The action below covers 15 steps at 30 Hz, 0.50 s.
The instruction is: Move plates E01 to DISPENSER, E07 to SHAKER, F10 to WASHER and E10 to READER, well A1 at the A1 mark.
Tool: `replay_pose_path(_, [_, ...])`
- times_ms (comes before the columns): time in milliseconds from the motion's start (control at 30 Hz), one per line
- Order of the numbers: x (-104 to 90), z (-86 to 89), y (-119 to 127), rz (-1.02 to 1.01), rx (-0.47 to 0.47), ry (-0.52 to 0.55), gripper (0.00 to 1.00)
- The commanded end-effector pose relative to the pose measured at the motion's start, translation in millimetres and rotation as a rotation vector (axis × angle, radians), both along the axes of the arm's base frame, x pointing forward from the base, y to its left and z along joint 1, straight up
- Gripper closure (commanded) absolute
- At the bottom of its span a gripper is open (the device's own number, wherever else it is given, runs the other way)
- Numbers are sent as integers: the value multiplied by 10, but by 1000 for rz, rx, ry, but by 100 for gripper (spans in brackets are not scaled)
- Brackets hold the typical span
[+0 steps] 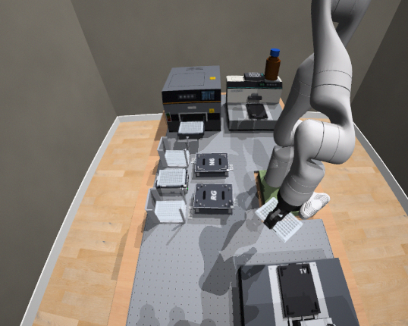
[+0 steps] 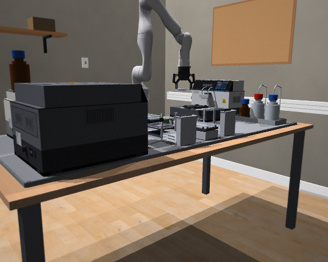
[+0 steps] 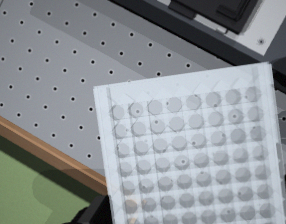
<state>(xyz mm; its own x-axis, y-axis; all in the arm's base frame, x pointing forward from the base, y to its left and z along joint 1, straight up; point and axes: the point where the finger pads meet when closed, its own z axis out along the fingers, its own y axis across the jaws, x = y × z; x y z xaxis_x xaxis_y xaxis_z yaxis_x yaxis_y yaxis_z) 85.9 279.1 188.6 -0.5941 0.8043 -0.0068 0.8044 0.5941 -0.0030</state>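
My gripper (image 1: 272, 220) is shut on a white well plate (image 1: 279, 221) and holds it in the air over the perforated deck, between the green mat (image 1: 269, 191) and the front instrument with the empty black nest marked A1 (image 1: 298, 289). The plate fills the lower right of the wrist view (image 3: 194, 155); I see no label on it. In the side view the gripper (image 2: 183, 85) hangs well above the deck. A plate lies on the tray (image 1: 191, 127) of the black instrument at the back left. The back right instrument's nest (image 1: 256, 111) looks dark and empty. Another plate sits on the station (image 1: 171, 177) between two racks.
Two walled racks (image 1: 173, 157) (image 1: 167, 210) with plates stand at the left. Nests N6 (image 1: 211, 163) and RG (image 1: 213, 195) are empty. A brown bottle (image 1: 272, 64) stands on the back right instrument. The arm's base rises from the green mat.
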Motion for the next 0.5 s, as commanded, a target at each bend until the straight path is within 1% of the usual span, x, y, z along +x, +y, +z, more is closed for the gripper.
replay_pose_path(0, [89,4,-32,30,1,2,6])
replay_pose_path(167, [243,4,-95,88,1,2,6])
replay_pose_path(233, [243,4,-95,88,1,2,6])
replay_pose_path(467, [459,5,-184,152,1,2,6])
